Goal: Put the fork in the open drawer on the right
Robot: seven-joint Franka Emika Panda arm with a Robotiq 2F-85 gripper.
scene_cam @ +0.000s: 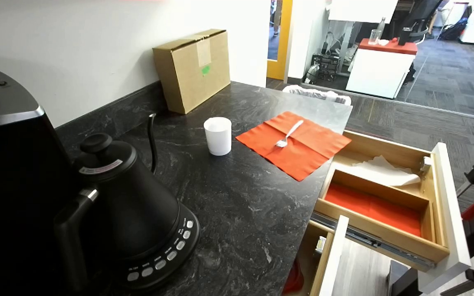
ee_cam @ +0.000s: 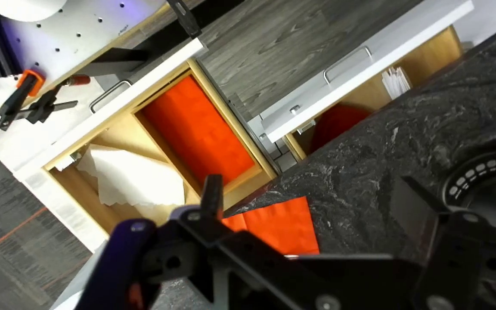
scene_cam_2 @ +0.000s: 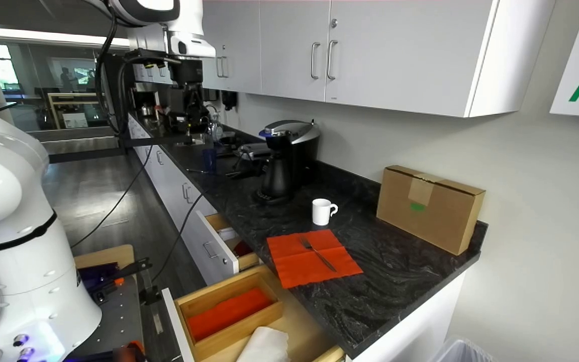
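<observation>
The fork (scene_cam: 290, 132) lies on the red napkin (scene_cam: 303, 162), as I see in both exterior views, with its tines turned to the side of the kettle (scene_cam_2: 278, 176). The napkin is laid flat on the dark worktop (scene_cam: 237, 213) and reaches its edge, just beside the open drawer (scene_cam: 393, 233). The mug (scene_cam_2: 320, 212) stands upright near the napkin. In the drawer, a wooden divider (scene_cam: 381, 191) makes 2 parts: 1 part has a red floor, and in the other part lies a white paper (scene_cam: 385, 172). Next to this drawer, a further drawer (ee_cam: 368, 72) is pulled out. Farther from the fork, the box (scene_cam_2: 425, 221) stands upright near the wall (scene_cam_2: 536, 176). My tool (ee_cam: 310, 185) hangs in the air, well apart from the fork, and the wrist view shows it widely spread.
</observation>
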